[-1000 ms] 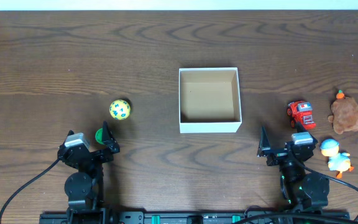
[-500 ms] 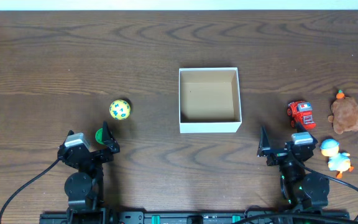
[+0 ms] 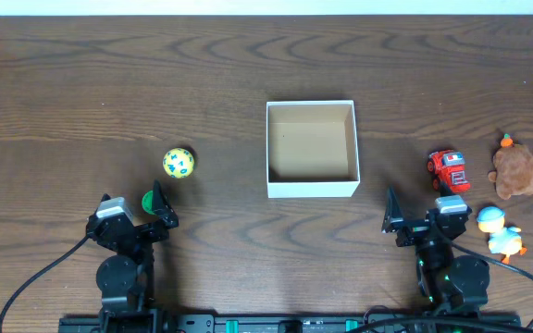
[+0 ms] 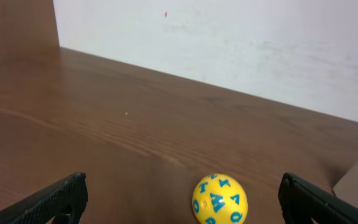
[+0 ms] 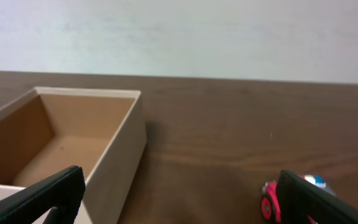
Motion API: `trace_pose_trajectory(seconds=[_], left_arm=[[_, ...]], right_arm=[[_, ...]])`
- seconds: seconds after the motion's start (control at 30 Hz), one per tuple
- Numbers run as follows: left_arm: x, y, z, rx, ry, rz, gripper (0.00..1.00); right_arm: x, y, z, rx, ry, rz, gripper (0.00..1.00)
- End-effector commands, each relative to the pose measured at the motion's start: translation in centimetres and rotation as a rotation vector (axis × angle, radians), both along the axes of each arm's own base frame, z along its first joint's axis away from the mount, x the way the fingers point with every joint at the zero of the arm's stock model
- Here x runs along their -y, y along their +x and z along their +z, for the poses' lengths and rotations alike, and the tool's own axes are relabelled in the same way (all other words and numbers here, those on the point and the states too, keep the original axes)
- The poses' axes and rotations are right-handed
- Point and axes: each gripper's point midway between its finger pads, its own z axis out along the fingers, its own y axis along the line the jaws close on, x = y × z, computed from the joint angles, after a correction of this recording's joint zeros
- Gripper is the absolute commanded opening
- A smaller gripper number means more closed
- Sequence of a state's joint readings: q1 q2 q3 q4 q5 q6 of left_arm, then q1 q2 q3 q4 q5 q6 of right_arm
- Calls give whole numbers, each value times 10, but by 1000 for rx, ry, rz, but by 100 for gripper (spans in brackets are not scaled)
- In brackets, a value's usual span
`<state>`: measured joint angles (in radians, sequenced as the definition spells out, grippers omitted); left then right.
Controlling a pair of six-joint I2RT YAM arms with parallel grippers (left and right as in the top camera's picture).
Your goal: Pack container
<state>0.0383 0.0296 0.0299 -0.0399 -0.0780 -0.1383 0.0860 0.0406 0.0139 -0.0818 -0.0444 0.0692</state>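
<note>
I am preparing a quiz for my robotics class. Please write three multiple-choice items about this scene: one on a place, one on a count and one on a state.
1. Where is the yellow ball?
A) on the table, left of the box
B) inside the box
C) on top of the box wall

2. How many toys lie to the right of the box?
A) one
B) three
C) five

3. In what state is the box?
A) open and empty
B) closed with a lid
C) full of toys

Answers:
1 A: the overhead view shows the ball on the wood left of the box.
2 B: the red truck, the brown plush toy and the duck lie there.
3 A: only the box's bare brown floor shows.
</note>
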Motion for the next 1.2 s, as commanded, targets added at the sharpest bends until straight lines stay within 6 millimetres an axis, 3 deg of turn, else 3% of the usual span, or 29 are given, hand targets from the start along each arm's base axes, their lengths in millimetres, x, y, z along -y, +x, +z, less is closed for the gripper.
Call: trace_pose_trajectory(seconds=[0.0, 0.2, 0.4, 0.5, 0.63, 0.77, 0.9, 1.0, 1.17], left_arm=[[-1, -2, -13, -63, -50, 14, 98], [-1, -7, 15, -124, -63, 18, 98], [-1, -2, 67, -156, -65, 19, 98], [-1, 3, 83, -218, -71, 21, 98], [-1, 4, 85, -348, -76, 24, 98], [6, 6, 74, -459, -94, -12, 98], [12, 8, 62, -512, -110, -44, 98], [13, 7, 61, -517, -112, -47, 98], [13, 7, 61, -512, -133, -39, 98]], right_arm=[[6, 1, -5, -47, 36, -38, 99], [20, 6, 13, -124, 37, -112, 99], [44, 15, 35, -306, 31, -207, 99], [51, 26, 49, -416, 10, -186, 99], [69, 42, 62, -619, 14, -173, 99], [93, 57, 63, -856, -16, -166, 99], [100, 73, 62, -1016, -13, -130, 99], [106, 86, 51, -1074, -20, -126, 99], [124, 91, 10, -1210, -73, -170, 99]])
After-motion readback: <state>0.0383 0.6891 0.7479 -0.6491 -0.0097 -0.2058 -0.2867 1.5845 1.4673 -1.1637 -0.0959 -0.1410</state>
